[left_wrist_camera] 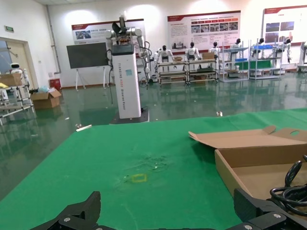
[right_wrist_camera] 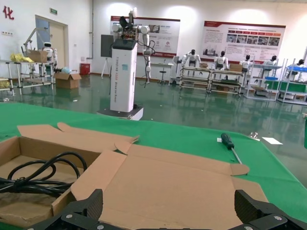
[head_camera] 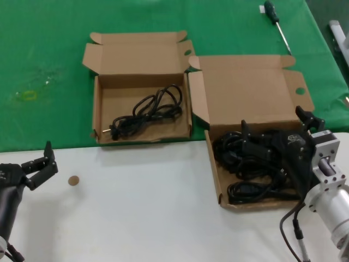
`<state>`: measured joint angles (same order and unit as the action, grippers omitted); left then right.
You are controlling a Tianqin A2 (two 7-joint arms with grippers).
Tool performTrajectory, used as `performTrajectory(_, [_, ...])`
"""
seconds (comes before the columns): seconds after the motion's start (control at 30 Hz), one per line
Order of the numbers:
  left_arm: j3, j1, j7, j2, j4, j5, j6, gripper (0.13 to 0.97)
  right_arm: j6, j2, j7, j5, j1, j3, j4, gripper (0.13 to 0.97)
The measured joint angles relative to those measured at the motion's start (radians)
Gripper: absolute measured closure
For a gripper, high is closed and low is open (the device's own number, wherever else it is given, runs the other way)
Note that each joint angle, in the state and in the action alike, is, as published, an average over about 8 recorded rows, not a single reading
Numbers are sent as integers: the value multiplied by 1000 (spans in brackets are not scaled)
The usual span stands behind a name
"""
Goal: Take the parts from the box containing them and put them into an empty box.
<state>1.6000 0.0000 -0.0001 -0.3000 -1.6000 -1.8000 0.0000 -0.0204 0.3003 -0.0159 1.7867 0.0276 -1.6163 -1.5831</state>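
The shallow box with the big lid (head_camera: 253, 95) stands at the right and holds a pile of black power cords (head_camera: 245, 164). My right gripper (head_camera: 272, 123) hangs open and empty just above that pile, near the box's back wall. In the right wrist view its fingers (right_wrist_camera: 91, 203) frame the flat lid (right_wrist_camera: 182, 187). The taller-walled box (head_camera: 98, 109) at centre left holds one coiled cord (head_camera: 147, 112). This box (left_wrist_camera: 230, 172) and cord (left_wrist_camera: 288, 191) also show in the left wrist view. My left gripper (head_camera: 43, 161) is open and empty over the white table at the lower left.
A green cloth (head_camera: 43, 65) covers the far half of the table and the near half is white. A screwdriver (head_camera: 275, 19) lies at the back right and also shows in the right wrist view (right_wrist_camera: 228, 141). A small brown disc (head_camera: 73, 180) lies near the left gripper.
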Motion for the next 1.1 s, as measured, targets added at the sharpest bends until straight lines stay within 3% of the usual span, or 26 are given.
performTrajectory(1.1, [0,0,0,0,0,0,0,132,0,0,0,0,-1,0,0,129])
